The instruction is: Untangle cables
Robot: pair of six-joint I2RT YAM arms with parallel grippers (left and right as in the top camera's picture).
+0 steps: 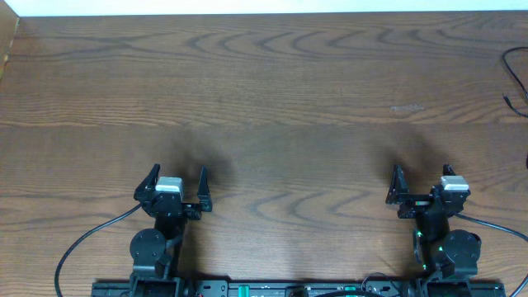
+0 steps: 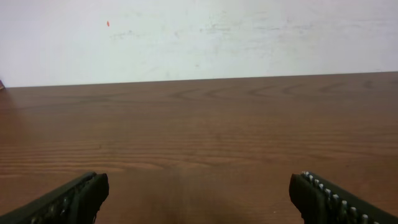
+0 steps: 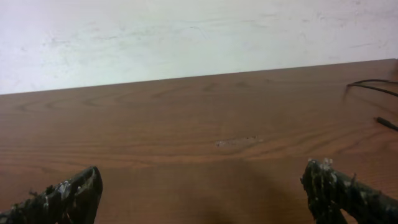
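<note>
The coil of black and white cables is not in view. Only a thin black cord (image 1: 516, 78) loops in at the table's far right edge; it also shows in the right wrist view (image 3: 370, 84) with a small plug end (image 3: 387, 123). No white cord is visible. My left gripper (image 1: 178, 172) is open and empty near the front left, over bare wood in its own view (image 2: 199, 190). My right gripper (image 1: 421, 171) is open and empty near the front right, well short of the black cord, as its own view shows (image 3: 202, 183).
The wooden table (image 1: 264, 91) runs to a white wall at the back (image 2: 199, 37). A pale scuff (image 1: 407, 107) marks the wood ahead of the right gripper. Thick black arm cables (image 1: 82, 243) trail at the front edge.
</note>
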